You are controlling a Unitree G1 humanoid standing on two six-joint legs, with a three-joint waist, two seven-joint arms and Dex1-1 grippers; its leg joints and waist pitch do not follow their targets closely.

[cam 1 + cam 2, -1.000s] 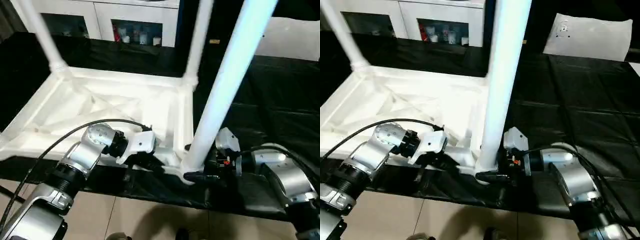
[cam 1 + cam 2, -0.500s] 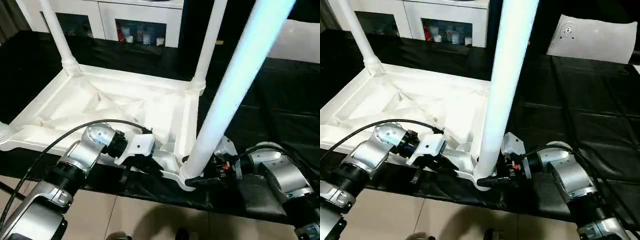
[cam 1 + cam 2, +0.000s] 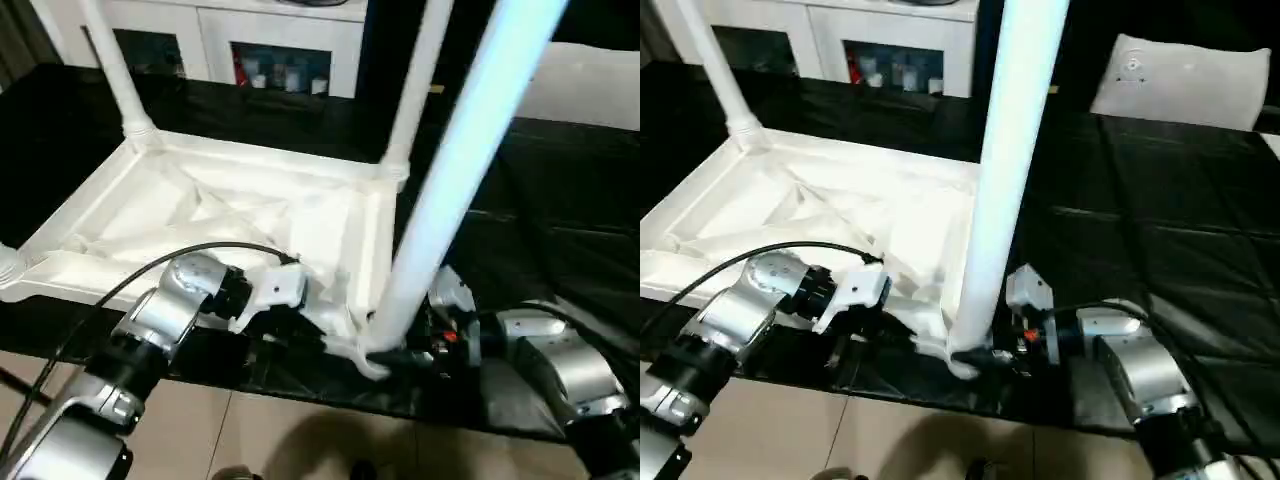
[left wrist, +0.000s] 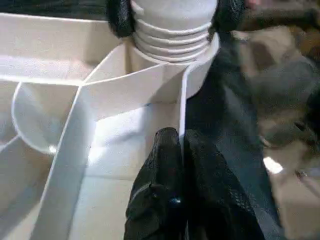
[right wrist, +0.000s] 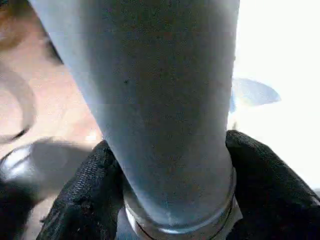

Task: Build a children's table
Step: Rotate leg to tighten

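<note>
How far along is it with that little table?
Two legs stand in the far corners of the upturned tabletop. The right gripper clasps another leg at the near corner, threads showing above its socket, while the left gripper pinches the tabletop rim. Left: seating this leg.

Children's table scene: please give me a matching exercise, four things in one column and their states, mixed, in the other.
1. left gripper
2. right gripper
3. near leg
4. cabinet

a. stands behind the table
b. fingers on both sides of the leg's base
c. shut on the table top's rim
d. rises from the near corner socket

Pairs: 1-c, 2-b, 3-d, 4-a
</note>
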